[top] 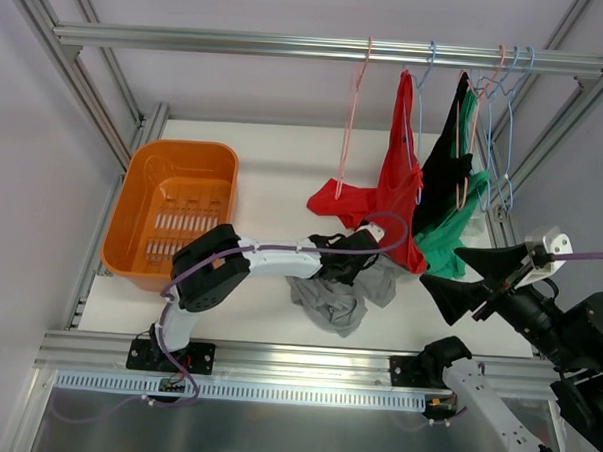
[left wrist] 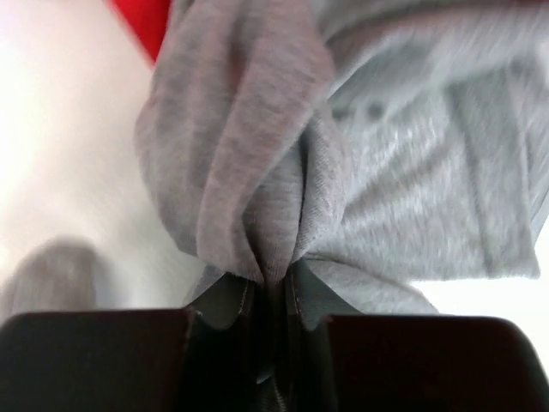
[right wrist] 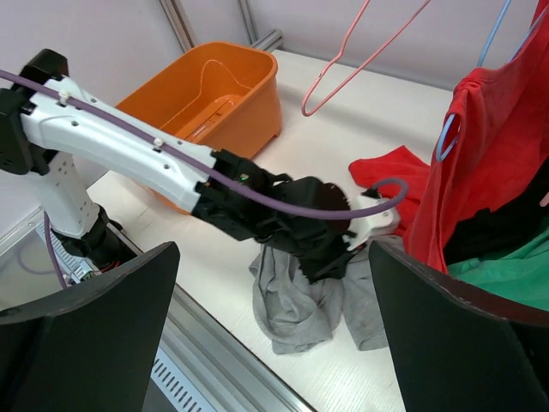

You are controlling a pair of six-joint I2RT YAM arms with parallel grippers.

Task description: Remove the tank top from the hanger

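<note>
The light grey tank top (top: 330,303) lies crumpled on the white table near the front edge, off any hanger. My left gripper (top: 352,263) reaches down into it. In the left wrist view the gripper (left wrist: 273,283) is shut on a pinched fold of the grey tank top (left wrist: 257,172). The pale pink wire hanger (top: 351,118) hangs bare from the top rail, up and behind the heap. My right gripper (top: 440,268) hovers to the right of the garment, open and empty. In the right wrist view this gripper (right wrist: 273,257) frames the tank top (right wrist: 296,313) and the hanger (right wrist: 360,64).
An orange basket (top: 172,210) stands at the back left of the table. A red garment (top: 395,185), a black one (top: 447,157) and a green one (top: 460,228) hang from the rail (top: 239,43) on the right, with light blue hangers (top: 509,105) beside them.
</note>
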